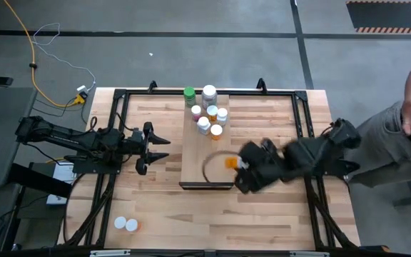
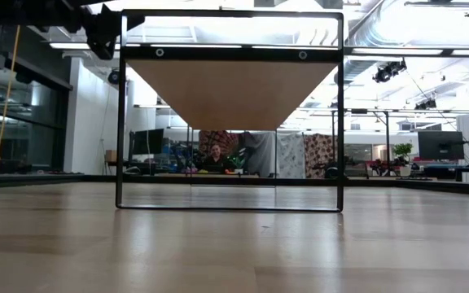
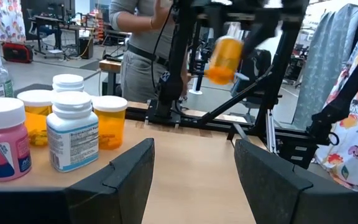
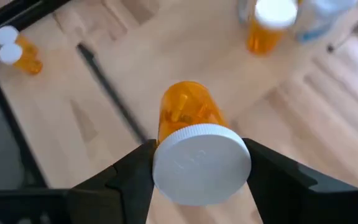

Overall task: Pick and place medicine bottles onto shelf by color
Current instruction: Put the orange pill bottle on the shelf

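Right wrist view: right gripper [image 4: 197, 180] squeezing a white-capped orange pill bottle [image 4: 191, 134] above the pale wood shelf [image 1: 207, 153] — might slip and roll. Left gripper [image 3: 194, 180] open, empty — waiting beside.

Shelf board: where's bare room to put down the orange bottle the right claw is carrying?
The near half of the shelf is bare, between the bottle cluster and the board's front edge. The right claw holds the orange bottle over its right side. The far end is crowded. The left claw waits left of the shelf.
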You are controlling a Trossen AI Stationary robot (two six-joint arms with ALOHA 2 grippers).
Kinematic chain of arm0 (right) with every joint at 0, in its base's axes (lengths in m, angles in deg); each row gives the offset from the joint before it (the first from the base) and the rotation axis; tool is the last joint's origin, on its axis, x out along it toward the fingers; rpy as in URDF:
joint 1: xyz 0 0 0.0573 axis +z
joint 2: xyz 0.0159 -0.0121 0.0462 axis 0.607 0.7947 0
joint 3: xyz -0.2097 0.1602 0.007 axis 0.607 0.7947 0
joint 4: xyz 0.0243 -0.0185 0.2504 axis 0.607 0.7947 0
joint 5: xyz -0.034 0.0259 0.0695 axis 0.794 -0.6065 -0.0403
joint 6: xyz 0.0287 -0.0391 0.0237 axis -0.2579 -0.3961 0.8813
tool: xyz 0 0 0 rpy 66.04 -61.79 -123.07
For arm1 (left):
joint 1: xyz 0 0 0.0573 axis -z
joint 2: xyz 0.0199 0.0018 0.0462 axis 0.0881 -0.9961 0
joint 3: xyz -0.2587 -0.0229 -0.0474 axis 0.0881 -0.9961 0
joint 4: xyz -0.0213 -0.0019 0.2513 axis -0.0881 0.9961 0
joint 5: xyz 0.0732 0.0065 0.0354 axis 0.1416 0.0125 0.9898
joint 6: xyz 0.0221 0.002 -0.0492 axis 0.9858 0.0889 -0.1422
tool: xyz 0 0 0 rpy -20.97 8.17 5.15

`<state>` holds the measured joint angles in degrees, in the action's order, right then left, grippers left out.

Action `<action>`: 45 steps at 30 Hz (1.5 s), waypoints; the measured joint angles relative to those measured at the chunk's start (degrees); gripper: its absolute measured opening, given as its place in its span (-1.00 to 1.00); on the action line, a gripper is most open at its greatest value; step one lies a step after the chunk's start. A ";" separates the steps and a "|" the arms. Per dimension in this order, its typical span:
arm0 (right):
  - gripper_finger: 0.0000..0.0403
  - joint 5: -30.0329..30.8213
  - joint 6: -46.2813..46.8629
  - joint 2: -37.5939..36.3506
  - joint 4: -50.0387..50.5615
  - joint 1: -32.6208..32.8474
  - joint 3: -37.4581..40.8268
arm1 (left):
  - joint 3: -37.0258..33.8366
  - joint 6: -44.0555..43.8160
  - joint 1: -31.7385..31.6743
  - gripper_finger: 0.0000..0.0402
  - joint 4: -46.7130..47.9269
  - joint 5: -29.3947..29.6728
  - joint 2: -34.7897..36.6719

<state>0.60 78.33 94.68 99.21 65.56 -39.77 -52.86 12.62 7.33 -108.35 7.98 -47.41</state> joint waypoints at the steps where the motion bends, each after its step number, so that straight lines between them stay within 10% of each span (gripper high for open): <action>1: 0.09 -0.73 -2.75 0.00 -0.71 -2.12 -0.04 | 0.00 0.00 0.00 0.06 -0.30 0.01 0.00; 15: 0.09 -13.05 -21.18 6.65 0.17 -21.77 -0.05 | 0.00 -4.33 -0.01 0.06 -1.42 4.28 0.00; 45: 0.09 -25.29 -25.14 8.15 -2.42 -28.42 -0.03 | 0.00 -4.18 -0.01 0.06 -1.74 6.05 0.00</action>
<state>-24.69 53.18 102.83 96.78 37.14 -39.79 -52.86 8.45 7.32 -110.09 14.03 -47.41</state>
